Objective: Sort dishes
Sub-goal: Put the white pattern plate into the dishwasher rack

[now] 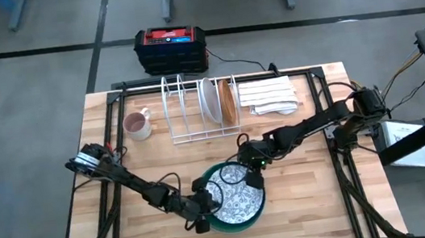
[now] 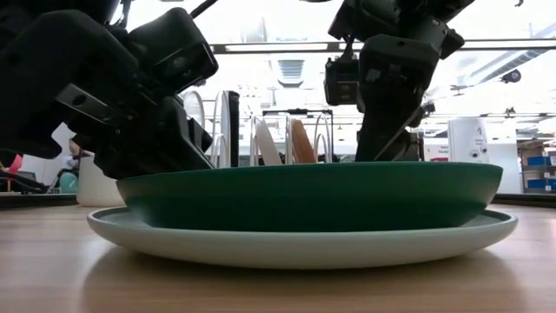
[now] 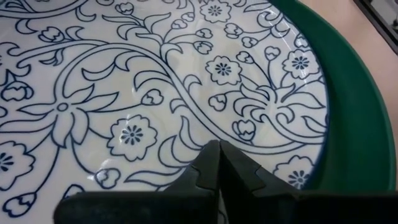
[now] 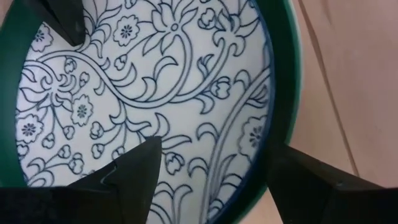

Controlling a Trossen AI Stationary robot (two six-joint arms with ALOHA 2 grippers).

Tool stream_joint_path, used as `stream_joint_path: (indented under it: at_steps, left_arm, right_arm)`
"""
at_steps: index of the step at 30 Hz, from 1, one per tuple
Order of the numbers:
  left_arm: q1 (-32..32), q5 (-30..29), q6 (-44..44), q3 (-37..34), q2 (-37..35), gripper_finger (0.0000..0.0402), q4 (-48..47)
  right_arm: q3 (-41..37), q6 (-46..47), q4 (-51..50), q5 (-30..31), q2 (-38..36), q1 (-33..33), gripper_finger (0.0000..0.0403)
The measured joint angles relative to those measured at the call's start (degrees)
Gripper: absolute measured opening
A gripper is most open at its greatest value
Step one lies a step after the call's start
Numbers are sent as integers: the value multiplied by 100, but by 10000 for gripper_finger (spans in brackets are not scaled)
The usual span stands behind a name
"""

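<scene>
the left gripper (image 3: pixel 219 163) is clenched on nothing, its tips over the patterned plate (image 3: pixel 124 93). the right gripper (image 4: pixel 214 180) is released, one finger (image 4: pixel 134 171) over the pattern, the other outside the dark green plate (image 4: pixel 287 112), so the rim sits between the jaws. only the low view shows a pale mint plate (image 2: pixel 304 248) under the green one. only the high view shows the stack's place at the table's (image 1: pixel 321 211) front middle; both it and the low view show the white plate (image 1: pixel 209 101) and brown plate (image 1: pixel 226 101) upright in the rack (image 1: pixel 183 110) behind the stack.
</scene>
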Motion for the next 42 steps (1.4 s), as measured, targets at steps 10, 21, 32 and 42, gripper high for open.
stream_joint_path:
  at_steps: [10, 21, 32, 42]
  left_arm:
    - [-7, -332, -63, -2, 26, 0, 61]
    - [-7, -578, -66, -4, 35, 0, 57]
    - [-14, -723, 14, -13, 3, 0, 109]
    - [-77, -860, 283, -44, -318, 0, -108]
  right_arm:
    - [-34, 44, 343, -296, 46, -59, 231]
    - [-58, 295, 1635, -1891, 908, -136, 215]
    - [-50, -187, 1572, -1955, 810, -411, 132]
    - [-48, -314, 1422, -1702, 322, -554, 50]
